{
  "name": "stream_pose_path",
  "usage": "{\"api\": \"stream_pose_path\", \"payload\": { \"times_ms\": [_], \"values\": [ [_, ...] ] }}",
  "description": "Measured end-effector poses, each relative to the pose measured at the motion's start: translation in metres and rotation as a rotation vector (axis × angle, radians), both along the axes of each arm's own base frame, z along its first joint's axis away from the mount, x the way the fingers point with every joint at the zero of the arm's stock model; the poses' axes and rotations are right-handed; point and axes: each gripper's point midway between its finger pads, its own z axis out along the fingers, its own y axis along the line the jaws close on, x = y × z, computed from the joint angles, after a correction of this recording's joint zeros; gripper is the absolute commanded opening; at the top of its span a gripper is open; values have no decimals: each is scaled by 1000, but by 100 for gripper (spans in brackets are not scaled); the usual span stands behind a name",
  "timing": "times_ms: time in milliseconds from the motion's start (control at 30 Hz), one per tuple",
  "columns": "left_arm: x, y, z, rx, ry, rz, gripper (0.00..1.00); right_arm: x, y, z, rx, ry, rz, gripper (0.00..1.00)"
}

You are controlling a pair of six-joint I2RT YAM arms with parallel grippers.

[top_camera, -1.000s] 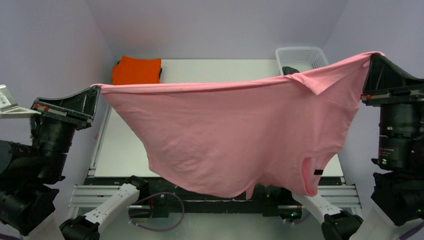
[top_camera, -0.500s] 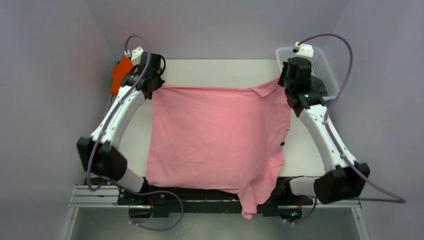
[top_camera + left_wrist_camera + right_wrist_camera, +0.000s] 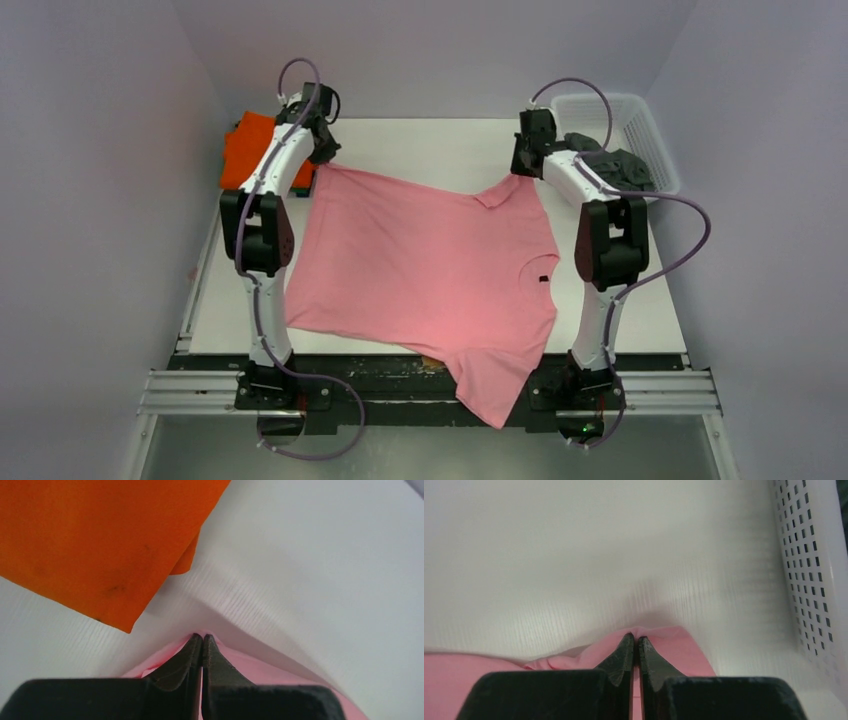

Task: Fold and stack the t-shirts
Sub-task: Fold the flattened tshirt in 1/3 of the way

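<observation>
The pink t-shirt's near part lies spread on the white table, one sleeve hanging over the near edge. My left gripper [image 3: 322, 160] is shut on its far left corner; the wrist view shows the closed tips [image 3: 202, 639] pinching pink cloth [image 3: 260, 665]. My right gripper [image 3: 522, 165] is shut on the far right corner; the closed tips [image 3: 634, 640] pinch pink cloth [image 3: 674, 650]. A folded orange t-shirt [image 3: 250, 145] lies at the far left, also in the left wrist view [image 3: 90, 540]. Dark shirts [image 3: 615, 165] sit in the basket.
A white mesh basket [image 3: 640, 115] [image 3: 819, 580] stands at the far right corner, its wall close to my right gripper. The bare table [image 3: 420, 140] stretches beyond the pink shirt's far edge.
Both arms swung the pink shirt from hanging in the air down and forward onto the table. Its near part now lies on the table, with the grippers farther out near the far edge.
</observation>
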Motion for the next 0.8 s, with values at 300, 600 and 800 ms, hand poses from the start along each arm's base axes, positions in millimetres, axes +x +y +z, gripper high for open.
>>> {"api": "stream_pose_path", "payload": {
  "times_ms": [300,600,800],
  "values": [
    [-18,14,-13,-25,55,18,0,-41,9,36,100,63,10,0],
    [-98,24,-19,-12,164,22,0,-180,22,26,278,282,28,0],
    [-139,30,-10,-1,172,27,0,-236,23,39,334,323,33,0]
  ]
}}
